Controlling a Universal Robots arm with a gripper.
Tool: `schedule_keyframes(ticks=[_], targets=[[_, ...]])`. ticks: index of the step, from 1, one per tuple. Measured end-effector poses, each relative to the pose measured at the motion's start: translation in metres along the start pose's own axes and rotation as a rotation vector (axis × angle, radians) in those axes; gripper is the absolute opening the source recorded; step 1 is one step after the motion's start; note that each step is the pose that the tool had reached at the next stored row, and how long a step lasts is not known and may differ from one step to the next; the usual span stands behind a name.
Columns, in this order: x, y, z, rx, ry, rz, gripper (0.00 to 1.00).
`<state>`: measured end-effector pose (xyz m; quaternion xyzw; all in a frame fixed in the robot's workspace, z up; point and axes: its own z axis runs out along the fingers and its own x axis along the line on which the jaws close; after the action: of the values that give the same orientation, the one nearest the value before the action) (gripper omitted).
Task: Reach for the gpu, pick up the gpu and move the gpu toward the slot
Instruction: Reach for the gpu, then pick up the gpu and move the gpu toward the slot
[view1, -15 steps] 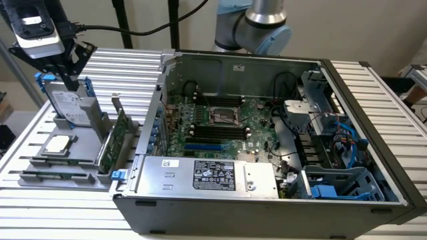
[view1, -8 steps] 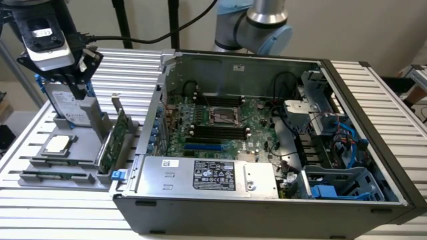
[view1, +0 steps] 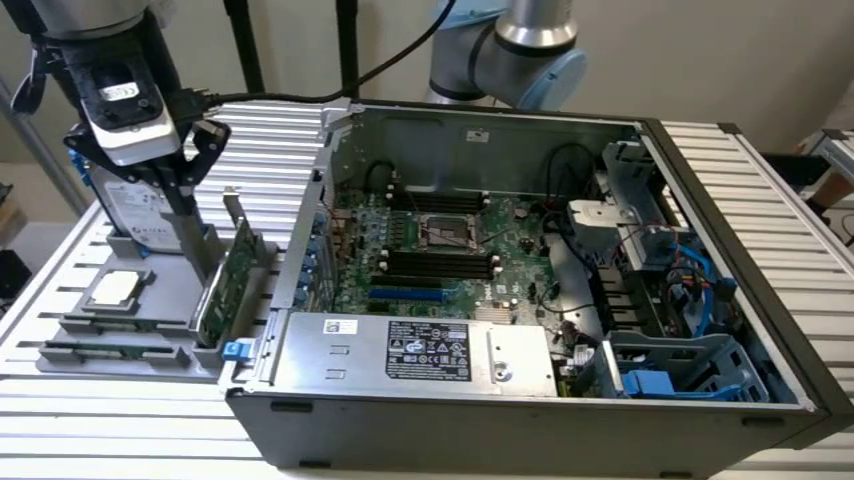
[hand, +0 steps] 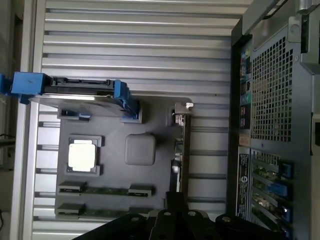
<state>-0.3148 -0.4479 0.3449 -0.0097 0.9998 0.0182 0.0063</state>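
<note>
The gpu (view1: 230, 272) stands on edge in a grey holder tray (view1: 160, 362) left of the open computer case, its silver end bracket pointing up at the far end. In the wrist view the gpu (hand: 183, 150) is a thin dark strip. My gripper (view1: 200, 265) hangs over the tray with its fingers (view1: 178, 205) drawn together, shut, the tips by the card's upper edge. From the wrist camera the gripper (hand: 175, 196) overlaps the card's near end; whether they touch is unclear. A blue slot (view1: 407, 295) lies on the motherboard inside the case.
The tray also holds a silver hard drive with blue clips (view1: 134, 215) (hand: 75, 92), a square processor chip (view1: 114, 288) (hand: 81, 154) and a memory stick (view1: 107, 350). The case wall (view1: 300, 260) rises just beside the card. A silver power supply (view1: 400, 350) fills the case's front.
</note>
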Motion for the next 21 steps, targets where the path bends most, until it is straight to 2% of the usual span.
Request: schedule_keyframes(ticks=[5,21], targets=[[-0.0065,-0.0015,0.0071,0.0021,-0.0066,0.002,0.11],[-0.0074,-0.0015,0.0077,0.0026,-0.0069,0.007,0.12]])
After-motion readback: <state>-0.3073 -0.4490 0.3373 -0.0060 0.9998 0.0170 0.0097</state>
